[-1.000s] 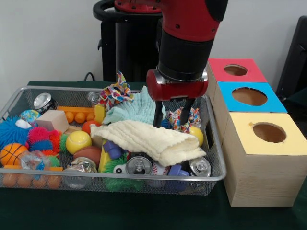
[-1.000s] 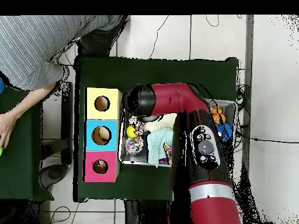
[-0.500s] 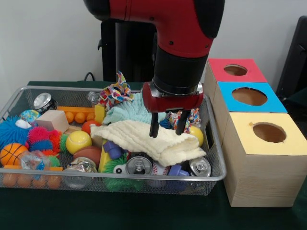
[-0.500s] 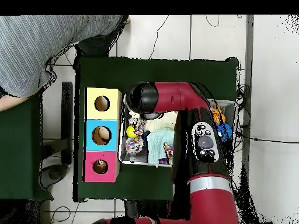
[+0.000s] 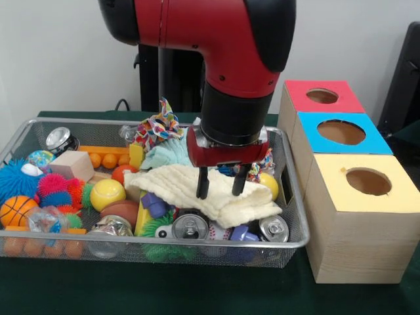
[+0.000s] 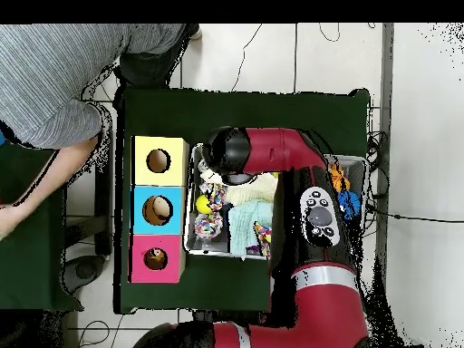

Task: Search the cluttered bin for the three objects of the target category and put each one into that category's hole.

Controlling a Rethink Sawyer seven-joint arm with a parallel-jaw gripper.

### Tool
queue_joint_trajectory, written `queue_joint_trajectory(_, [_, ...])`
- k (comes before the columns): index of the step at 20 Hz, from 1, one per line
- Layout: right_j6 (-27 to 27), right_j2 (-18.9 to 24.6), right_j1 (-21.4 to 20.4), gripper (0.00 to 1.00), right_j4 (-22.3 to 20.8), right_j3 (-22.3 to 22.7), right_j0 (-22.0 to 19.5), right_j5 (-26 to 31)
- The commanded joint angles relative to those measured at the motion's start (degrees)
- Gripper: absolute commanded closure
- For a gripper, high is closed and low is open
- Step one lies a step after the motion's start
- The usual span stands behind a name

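A wire mesh bin [image 5: 293,230] holds a jumble of toys, cans and cloths. My gripper [image 5: 219,187] is open, its two black fingers just above a folded cream towel [image 5: 177,185] in the bin's right half. A teal cloth [image 5: 172,151] and a multicoloured rag [image 5: 157,128] lie behind it. Silver cans [image 5: 190,226] [image 5: 273,228] sit at the front, another can [image 5: 59,138] at the back left. In the overhead view the arm [image 6: 272,149] covers most of the bin [image 6: 192,245], and the gripper is hidden under it.
Three wooden boxes with round holes stand right of the bin: yellow [image 5: 367,182], blue [image 5: 341,132], red [image 5: 322,96]. Balls [image 5: 107,194] [image 5: 18,210], spiky toys [image 5: 56,188] and blocks [image 5: 72,164] fill the left half. A person's sleeve [image 6: 50,77] shows at the overhead's upper left.
My gripper has come down and slightly left, from above the towel's back edge to just above the towel. The arm has shifted slightly over the bin. The person's arm has shifted.
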Motion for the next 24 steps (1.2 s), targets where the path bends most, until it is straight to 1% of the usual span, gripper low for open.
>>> queue_joint_trajectory(1, [11.4,0.1,4.1,0.0,0.5,3.6,-0.5,-8.3])
queue_joint_trajectory(4, [11.9,-0.3,3.8,0.0,0.4,5.3,-0.5,-11.5])
queue_joint_trajectory(5, [12.9,-1.0,3.6,1.0,0.8,5.8,-0.2,-13.4])
queue_joint_trajectory(8, [14.1,-1.5,3.2,1.0,0.8,7.0,0.0,-16.0])
queue_joint_trajectory(11, [13.4,-2.3,3.6,1.0,1.5,6.2,0.7,-13.5])
queue_joint_trajectory(15, [12.8,-2.6,3.1,1.0,2.4,7.1,0.7,-13.3])
queue_joint_trajectory(17, [12.5,-2.8,2.4,1.0,2.7,7.8,0.8,-13.1])
queue_joint_trajectory(19, [12.1,-3.2,0.8,1.0,3.2,9.0,1.0,-11.8])
queue_joint_trajectory(21, [11.1,-3.7,-2.3,1.0,3.9,10.4,1.2,-8.6])
queue_joint_trajectory(22, [10.3,-4.4,-5.5,1.0,4.5,11.2,1.5,-4.7])
queue_joint_trajectory(23, [9.7,-4.8,-7.3,1.0,5.0,11.5,1.7,-2.2])
queue_joint_trajectory(24, [9.1,-5.5,-9.2,1.0,5.5,11.1,2.1,1.9])
